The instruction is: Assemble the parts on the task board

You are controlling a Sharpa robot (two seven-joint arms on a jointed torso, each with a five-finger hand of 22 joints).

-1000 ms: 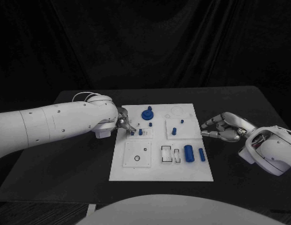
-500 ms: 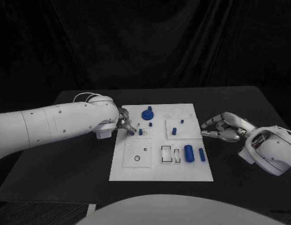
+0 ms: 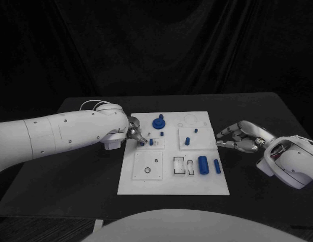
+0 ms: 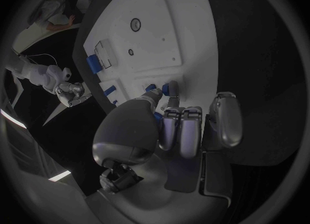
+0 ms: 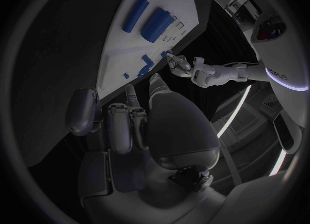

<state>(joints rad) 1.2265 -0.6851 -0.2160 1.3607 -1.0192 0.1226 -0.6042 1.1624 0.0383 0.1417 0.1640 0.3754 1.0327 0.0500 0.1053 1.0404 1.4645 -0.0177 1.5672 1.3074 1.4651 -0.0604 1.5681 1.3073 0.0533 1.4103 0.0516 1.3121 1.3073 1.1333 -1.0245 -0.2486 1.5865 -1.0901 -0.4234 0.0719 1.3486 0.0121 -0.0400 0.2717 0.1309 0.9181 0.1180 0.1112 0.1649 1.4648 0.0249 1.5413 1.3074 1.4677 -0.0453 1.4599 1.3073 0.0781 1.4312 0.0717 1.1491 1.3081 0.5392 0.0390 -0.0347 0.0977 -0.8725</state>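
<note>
With my left hand (image 3: 132, 132) pinching a small blue peg (image 4: 169, 88) at the board (image 3: 172, 185), I should lower it straight, while my right hand (image 3: 238, 137) hangs curled, holding nothing.

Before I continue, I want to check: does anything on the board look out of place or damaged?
Nothing stands out. The task board lies flat on the table, blue parts on it; the left hand is at its edge.

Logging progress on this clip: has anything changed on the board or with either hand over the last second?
Nothing visibly changed. The left hand stays at the task board's left edge, fingertips at a small blue part; whether it grips the part cannot be told. The right hand stays curled beside the board's right edge, holding nothing. The blue parts lie as before.
</note>
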